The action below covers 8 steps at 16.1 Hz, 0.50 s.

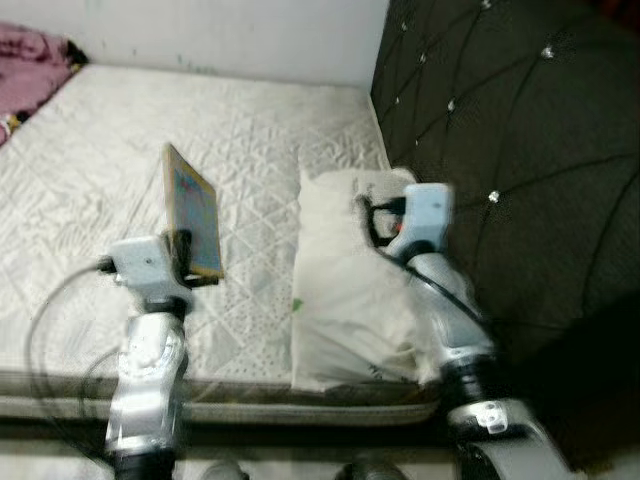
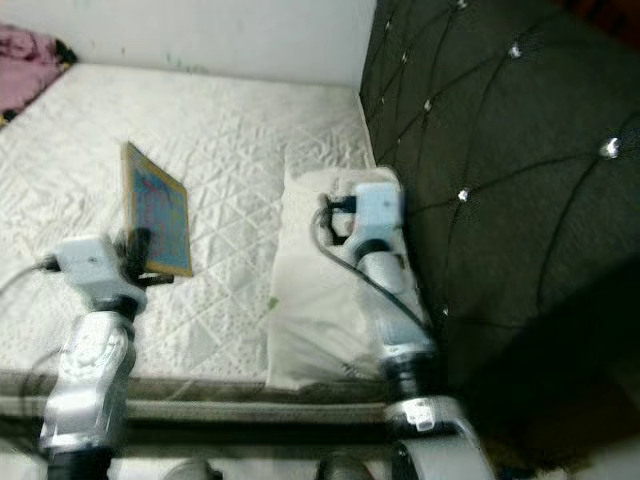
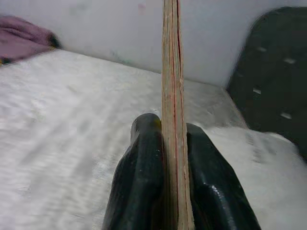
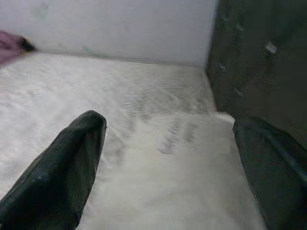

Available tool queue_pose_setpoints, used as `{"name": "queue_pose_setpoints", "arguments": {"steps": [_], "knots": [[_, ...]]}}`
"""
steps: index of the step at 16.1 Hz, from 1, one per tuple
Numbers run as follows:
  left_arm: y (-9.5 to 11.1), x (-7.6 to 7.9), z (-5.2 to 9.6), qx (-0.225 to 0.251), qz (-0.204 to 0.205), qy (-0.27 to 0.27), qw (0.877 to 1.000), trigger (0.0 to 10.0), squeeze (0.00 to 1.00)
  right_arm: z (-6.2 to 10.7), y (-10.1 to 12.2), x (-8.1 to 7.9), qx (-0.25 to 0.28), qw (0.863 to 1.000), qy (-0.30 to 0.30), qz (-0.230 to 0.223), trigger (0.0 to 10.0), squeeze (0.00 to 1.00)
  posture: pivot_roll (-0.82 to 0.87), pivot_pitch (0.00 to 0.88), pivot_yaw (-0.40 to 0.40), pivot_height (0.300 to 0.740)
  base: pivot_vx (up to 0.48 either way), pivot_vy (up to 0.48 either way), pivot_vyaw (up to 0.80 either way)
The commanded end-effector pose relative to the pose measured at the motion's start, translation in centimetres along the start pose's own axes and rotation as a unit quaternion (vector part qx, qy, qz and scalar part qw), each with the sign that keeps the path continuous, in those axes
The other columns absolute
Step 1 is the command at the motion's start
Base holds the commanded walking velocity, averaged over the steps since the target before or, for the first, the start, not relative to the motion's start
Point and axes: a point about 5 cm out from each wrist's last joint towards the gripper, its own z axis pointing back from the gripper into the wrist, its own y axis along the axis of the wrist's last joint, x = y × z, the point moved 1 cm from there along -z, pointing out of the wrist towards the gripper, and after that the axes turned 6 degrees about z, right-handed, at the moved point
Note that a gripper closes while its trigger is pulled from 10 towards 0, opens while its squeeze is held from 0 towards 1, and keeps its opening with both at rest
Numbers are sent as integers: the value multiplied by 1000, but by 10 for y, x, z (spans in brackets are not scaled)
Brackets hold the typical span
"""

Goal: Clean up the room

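A thin book with a colourful cover (image 1: 193, 212) stands upright above the white mattress (image 1: 90, 190), clamped edge-on in my left gripper (image 1: 183, 250); the left wrist view shows its page edges between both black fingers (image 3: 139, 172). A white pillow (image 1: 345, 290) lies at the mattress's right edge against the dark tufted headboard (image 1: 510, 150). My right gripper (image 1: 372, 215) hovers over the pillow's far end, open, with nothing between its two fingers (image 4: 67, 163).
A pink cloth (image 1: 35, 55) lies at the far left corner of the bed. A white wall (image 1: 220, 30) runs behind the mattress. The bed's front edge (image 1: 250, 395) lies just before my arms.
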Motion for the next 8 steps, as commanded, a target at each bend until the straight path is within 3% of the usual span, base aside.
{"name": "queue_pose_setpoints", "arguments": {"steps": [1,8], "knots": [[9,3,-3,17,-8,-9,1000,10000,0,-2,7,-3,11,1000,4,-2,10000,0,-69,0,-61,740,0,0,0],[9,3,-3,17,-8,-9,1000,10000,0,-2,7,-3,11,1000,4,-2,10000,0,-69,0,-61,740,0,0,0]]}}
